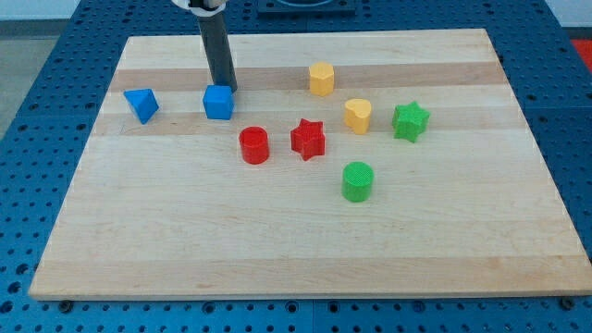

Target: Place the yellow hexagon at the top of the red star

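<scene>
Tip (228,90) touching blue cube (218,102); yellow hexagon (321,79) well right, above red star (308,139). No claw.

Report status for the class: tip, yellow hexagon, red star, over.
My tip at blue cube, view's upper left. Yellow hexagon sits above red star, apart. Nothing between them.

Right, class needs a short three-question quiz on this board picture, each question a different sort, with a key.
1. True or false: my tip sits just above the blue cube in the view.
2. Which block lies nearest the red star? A) red cylinder B) green star C) blue triangular block
3. Fill in: the yellow hexagon lies toward the view's ____ from the red star.

Key: 1 true; 2 A; 3 top.
</scene>
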Robot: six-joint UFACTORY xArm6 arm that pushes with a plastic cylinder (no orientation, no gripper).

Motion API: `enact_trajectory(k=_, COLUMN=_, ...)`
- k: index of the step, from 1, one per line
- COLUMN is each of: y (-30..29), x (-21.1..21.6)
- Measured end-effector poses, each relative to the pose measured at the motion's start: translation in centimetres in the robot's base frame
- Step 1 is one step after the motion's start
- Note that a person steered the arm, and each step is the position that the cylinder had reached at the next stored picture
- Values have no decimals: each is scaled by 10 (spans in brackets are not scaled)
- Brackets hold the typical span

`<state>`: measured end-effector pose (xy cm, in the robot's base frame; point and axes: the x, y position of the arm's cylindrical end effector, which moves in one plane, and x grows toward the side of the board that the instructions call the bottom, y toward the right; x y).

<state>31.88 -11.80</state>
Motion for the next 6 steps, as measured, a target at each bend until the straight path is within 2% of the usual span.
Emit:
enact_trajectory(k=1, y=24, x=-4)
enact_trajectory(k=3, y=52, x=-48)
enact_trajectory(k=6, y=140, x=-52)
